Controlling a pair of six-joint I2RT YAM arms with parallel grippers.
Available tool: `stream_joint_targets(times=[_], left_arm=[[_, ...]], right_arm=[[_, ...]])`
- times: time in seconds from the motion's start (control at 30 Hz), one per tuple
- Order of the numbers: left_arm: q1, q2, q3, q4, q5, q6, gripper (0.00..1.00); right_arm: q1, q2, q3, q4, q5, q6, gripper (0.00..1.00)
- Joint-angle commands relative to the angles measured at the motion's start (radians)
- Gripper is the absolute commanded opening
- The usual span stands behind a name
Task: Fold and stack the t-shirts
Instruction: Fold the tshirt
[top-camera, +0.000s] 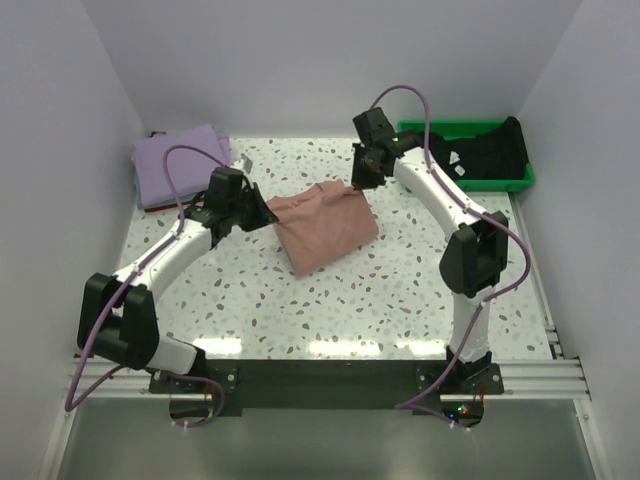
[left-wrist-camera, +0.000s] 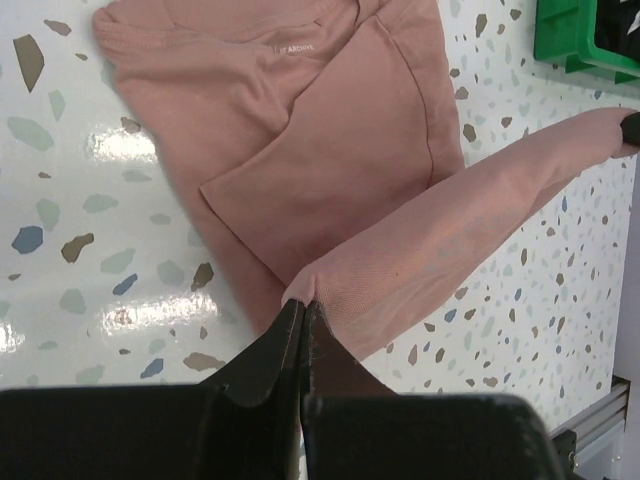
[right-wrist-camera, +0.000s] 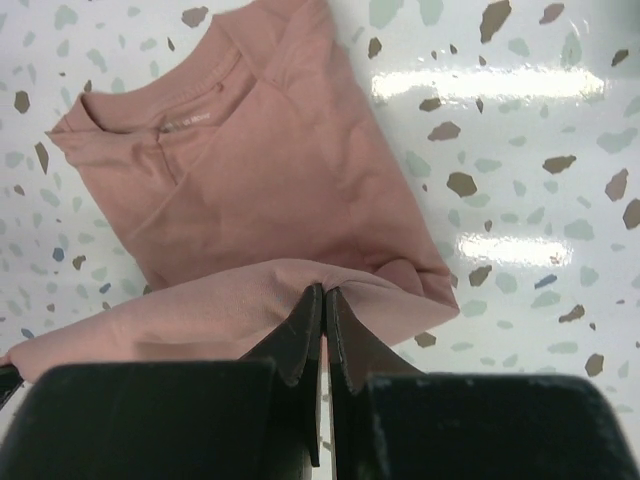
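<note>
The salmon-pink t-shirt (top-camera: 325, 228) lies partly folded at the middle of the table. My left gripper (top-camera: 262, 213) is shut on its left edge, and my right gripper (top-camera: 358, 185) is shut on its far right edge; the stretch of cloth between them is lifted taut. In the left wrist view the pinched fold (left-wrist-camera: 400, 260) runs up to the right, over the rest of the shirt (left-wrist-camera: 300, 130). In the right wrist view the held edge (right-wrist-camera: 200, 310) runs across the lower part of the picture, below the collar. A folded lavender t-shirt (top-camera: 178, 162) lies at the far left. A black t-shirt (top-camera: 487, 150) lies in the tray.
A green plastic tray (top-camera: 520, 180) stands at the far right corner; its corner shows in the left wrist view (left-wrist-camera: 585, 35). White walls close in the table on three sides. Cables loop above both arms.
</note>
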Motion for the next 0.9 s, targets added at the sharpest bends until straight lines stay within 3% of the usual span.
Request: stream_joint_targets(times=[0.0,0.3,0.87], left_arm=[[0.036,0.039,0.053,0.077,0.04,0.028,0.0],[0.104,0.158,0.102,0.137,0.075,0.032,0.0],[0.166,0.384,0.241,0.166,0.114,0.065,0.0]], right_arm=[[-0.011,0.045,0.101,0.023,0.01,-0.019,0.0],[-0.026,0.168,0.258,0.024,0.01,-0.024,0.0],[-0.044,0.332,0.361,0.095,-0.019,-0.022,0.0]])
